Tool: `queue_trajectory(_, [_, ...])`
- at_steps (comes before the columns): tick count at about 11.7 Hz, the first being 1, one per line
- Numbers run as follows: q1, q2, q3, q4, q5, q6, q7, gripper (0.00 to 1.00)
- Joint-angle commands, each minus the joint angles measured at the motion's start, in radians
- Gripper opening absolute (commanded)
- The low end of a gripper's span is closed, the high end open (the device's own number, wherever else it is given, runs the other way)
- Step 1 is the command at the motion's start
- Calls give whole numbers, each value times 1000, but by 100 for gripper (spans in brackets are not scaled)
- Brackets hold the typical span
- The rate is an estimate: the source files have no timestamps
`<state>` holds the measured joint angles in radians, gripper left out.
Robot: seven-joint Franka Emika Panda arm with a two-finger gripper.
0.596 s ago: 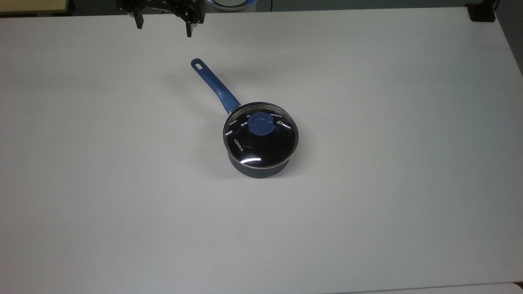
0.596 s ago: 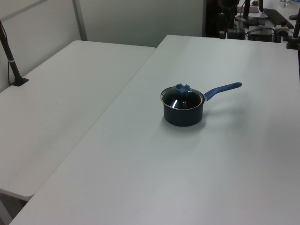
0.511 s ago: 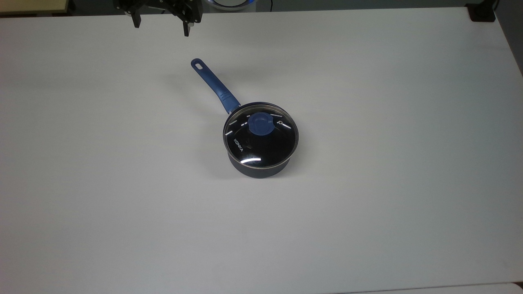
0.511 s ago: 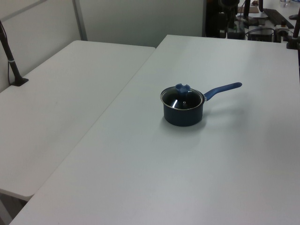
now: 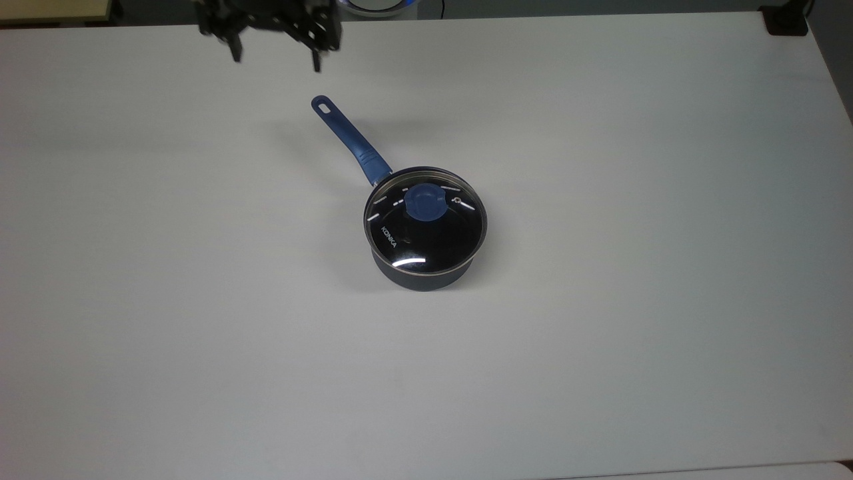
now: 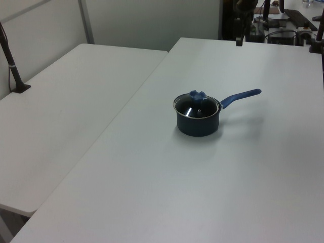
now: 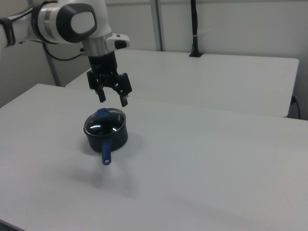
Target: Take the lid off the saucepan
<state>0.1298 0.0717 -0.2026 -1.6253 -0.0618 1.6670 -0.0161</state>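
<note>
Tabletop (image 5: 600, 333): lid (image 5: 425, 227) (on saucepan (image 5: 421, 279)) away from open claw (image 5: 274, 60).

The saucepan (image 5: 424, 267) sits at the centre of the top view on the desk (image 5: 600, 347), the lid (image 5: 425, 221) resting on it, its handle (image 5: 350, 139) reaching toward the upper left, where the hand (image 5: 275, 61) hangs with fingers apart near the frame's top edge.

The top view looked straight down on the bench (image 5: 600, 367); the left and right views faced it obliquely from opposite ends, sharing the saucepan (image 6: 198, 124).
</note>
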Motion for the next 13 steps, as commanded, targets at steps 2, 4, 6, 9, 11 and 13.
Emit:
queue_trajectory(2, [88,158,0,107,36,48,-16,100])
queue_trajectory(4, [135,236,6,122,51,170,-13,100])
queue_trajectory(6, [178,304,8,122,73,287,-11,100])
queue_trajectory(9, [212,345,8,122,73,329,-31,100])
queue_trajectory(11, [217,346,11,119,76,329,-31,100])
queue_trajectory(13, [229,359,23,116,74,329,-31,100])
